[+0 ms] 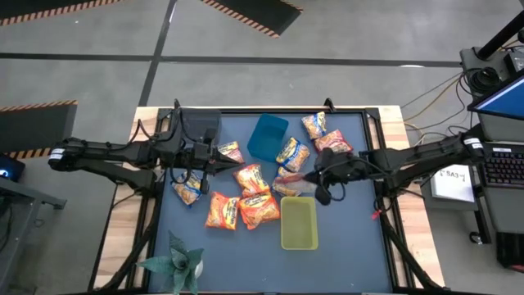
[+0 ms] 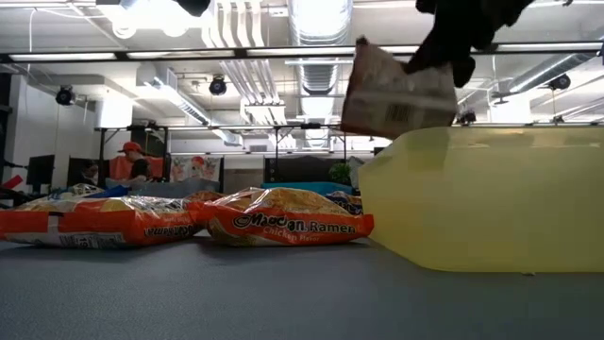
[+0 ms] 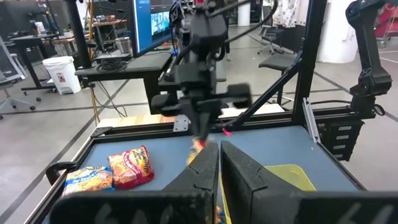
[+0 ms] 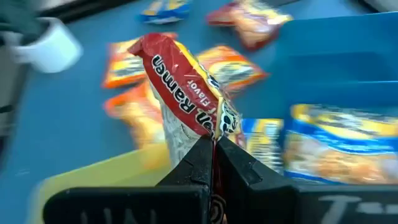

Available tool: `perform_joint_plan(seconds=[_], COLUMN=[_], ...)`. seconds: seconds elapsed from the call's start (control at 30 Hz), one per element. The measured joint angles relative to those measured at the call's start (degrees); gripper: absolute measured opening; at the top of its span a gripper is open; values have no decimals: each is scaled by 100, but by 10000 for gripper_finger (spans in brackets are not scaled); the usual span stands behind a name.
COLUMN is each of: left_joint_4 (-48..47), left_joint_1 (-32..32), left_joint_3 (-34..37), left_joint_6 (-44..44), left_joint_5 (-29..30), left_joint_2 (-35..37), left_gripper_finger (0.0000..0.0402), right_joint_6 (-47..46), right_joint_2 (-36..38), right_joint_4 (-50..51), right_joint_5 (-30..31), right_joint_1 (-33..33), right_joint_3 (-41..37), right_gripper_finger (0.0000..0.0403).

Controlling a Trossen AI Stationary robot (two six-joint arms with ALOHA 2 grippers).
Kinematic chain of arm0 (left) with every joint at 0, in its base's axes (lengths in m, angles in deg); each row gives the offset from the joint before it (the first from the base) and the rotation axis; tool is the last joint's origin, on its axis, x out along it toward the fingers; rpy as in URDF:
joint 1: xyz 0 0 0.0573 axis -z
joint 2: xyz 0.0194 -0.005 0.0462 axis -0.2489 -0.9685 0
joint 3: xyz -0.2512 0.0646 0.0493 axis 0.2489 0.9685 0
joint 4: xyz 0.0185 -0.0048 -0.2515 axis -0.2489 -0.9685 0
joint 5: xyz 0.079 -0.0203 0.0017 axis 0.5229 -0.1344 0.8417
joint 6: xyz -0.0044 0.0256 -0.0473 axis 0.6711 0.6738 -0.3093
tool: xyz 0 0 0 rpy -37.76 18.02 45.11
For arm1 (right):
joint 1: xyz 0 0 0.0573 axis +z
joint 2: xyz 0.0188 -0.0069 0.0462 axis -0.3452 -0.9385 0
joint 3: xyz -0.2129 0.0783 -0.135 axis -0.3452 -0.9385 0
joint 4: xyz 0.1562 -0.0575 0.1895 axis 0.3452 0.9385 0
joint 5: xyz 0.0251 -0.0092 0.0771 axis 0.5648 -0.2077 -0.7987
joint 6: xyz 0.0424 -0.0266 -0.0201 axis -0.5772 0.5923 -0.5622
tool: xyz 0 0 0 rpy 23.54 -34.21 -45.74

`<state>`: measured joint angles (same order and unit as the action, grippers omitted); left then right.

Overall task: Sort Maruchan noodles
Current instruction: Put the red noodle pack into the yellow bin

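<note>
Right hand (image 4: 213, 163) pinches a red packet (image 4: 186, 93) by one crimped edge, above the yellow-green bin (image 1: 299, 223) near the desk's front edge. Judged light, crinkly, slippery: grip the seam. Left hand (image 3: 219, 171) nearly closed, contents unclear. The low view shows the packet hanging clear of the bin.

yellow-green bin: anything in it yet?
Looks empty. The high view shows only bare floor inside the yellow-green bin. The right gripper holds a red ramen packet above it, not released.
</note>
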<state>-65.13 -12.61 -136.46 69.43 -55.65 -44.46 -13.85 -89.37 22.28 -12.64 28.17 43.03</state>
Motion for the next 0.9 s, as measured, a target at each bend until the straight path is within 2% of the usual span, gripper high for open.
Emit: perform_joint_plan(seconds=[0.27,0.6,0.9], left_joint_4=[-4,-2,-17], left_joint_1=[0,0,0], left_joint_3=[46,72,72], left_joint_6=[-2,-28,-151], left_joint_5=[0,0,-2], left_joint_2=[0,0,0], left_gripper_finger=[0,0,0], right_joint_6=[-733,-1156,-1272], right_joint_2=[-720,-1681,-1473], right_joint_4=[0,66,676], right_joint_5=[-1153,-1120,-989], right_joint_1=[455,578,578], right_joint_3=[449,484,479], right_gripper_finger=[8,8,8])
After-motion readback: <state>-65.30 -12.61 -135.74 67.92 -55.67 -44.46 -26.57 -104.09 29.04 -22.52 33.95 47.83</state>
